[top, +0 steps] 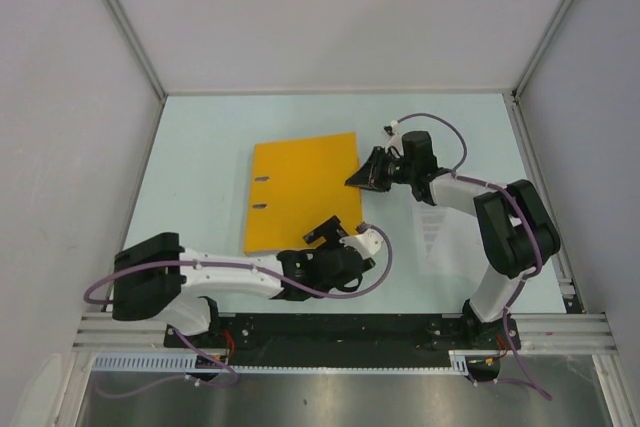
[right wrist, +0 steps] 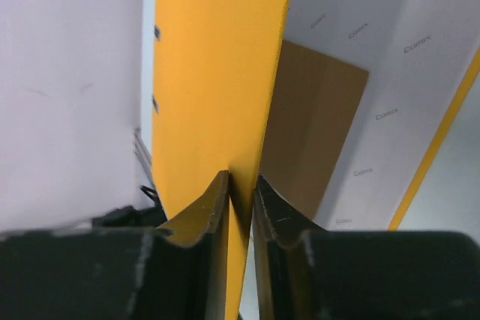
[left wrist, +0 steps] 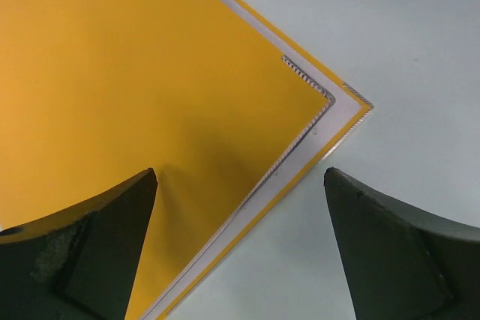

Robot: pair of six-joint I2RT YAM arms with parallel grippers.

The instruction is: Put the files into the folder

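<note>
The orange-yellow folder (top: 300,192) lies flat mid-table, spine to the left with two small rivets. My right gripper (top: 362,179) is at its right edge. In the right wrist view that gripper (right wrist: 241,177) is shut on the edge of the orange cover (right wrist: 210,50), with the whitish inside (right wrist: 375,73) showing beneath it. My left gripper (top: 328,233) hovers open over the folder's near right corner (left wrist: 330,103), one finger over the cover and one over the table. The files (top: 438,235), white printed sheets, lie to the right, partly hidden under my right arm.
The pale table (top: 200,157) is boxed in by white walls on the left, back and right. A metal rail (top: 350,327) runs along the near edge by the arm bases.
</note>
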